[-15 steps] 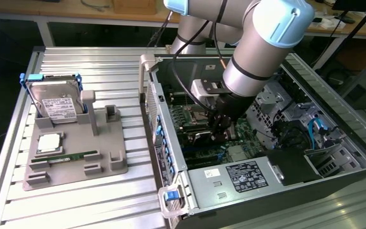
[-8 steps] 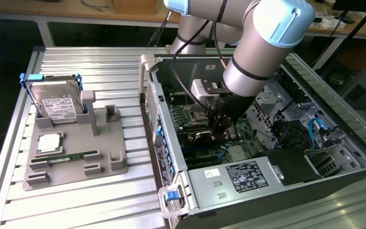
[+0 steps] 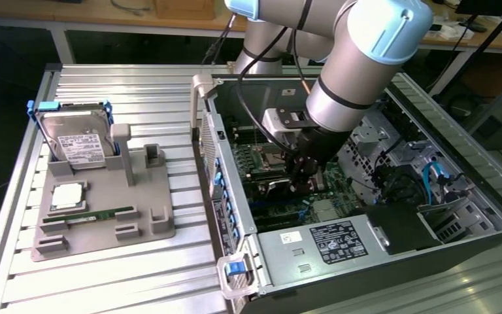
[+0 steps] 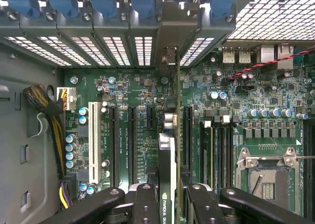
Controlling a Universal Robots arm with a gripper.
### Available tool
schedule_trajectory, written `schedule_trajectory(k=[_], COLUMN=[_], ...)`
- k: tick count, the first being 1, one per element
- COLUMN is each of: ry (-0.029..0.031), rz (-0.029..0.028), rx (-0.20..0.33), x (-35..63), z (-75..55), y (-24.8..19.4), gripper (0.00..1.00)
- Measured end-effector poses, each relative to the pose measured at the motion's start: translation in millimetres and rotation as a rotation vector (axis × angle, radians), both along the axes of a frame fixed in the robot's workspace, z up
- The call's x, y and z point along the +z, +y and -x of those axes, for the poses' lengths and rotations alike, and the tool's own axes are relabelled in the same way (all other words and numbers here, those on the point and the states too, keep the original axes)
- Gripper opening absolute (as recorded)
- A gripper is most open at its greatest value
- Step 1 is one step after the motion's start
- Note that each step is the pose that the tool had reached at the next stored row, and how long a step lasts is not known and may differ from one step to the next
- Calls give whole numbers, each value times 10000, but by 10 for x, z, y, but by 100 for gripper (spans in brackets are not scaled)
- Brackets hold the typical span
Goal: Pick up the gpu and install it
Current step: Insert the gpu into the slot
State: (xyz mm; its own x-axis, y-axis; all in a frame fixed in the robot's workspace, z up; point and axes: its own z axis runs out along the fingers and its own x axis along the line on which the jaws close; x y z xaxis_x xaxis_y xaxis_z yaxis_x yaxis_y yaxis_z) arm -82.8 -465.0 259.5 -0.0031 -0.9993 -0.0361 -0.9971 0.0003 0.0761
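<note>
The gpu [image 4: 167, 175] stands on edge between your gripper's [image 4: 168, 204] fingers [image 4: 146, 204], clamped narrowly, held over the green motherboard [image 4: 133, 91] and its slots inside the open computer case [image 3: 321, 275].

From my remote station: the open computer case [image 3: 355, 216] lies on the ribbed aluminium surface [image 3: 102, 281], toward the exterior view's right. Inside it, my gripper [image 4: 167, 197] hangs over the green motherboard [image 4: 236, 101], its fingers [image 4: 146, 199] clamped on the thin black gpu card [image 4: 167, 160], which stands on edge between two expansion slots. At the exterior view's left, a grey plastic parts tray [image 3: 102, 216] carries the silvery hard drive [image 3: 76, 140] at its far end, the narrow green RAM stick [image 3: 99, 214] nearer.
</note>
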Motion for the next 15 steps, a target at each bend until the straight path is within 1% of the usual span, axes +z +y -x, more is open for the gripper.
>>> schedule_trajectory(k=[8,9,10,11,15], ry=[3,2,-7,-8,0], rz=[5,3,-16,-19,1], rx=[0,0,0,-1,0], x=[-44,-49,-59,-65,-60], z=[1,0,-1,0,0], y=[-1,0,2,2,0], gripper=[27,27,27,27,27])
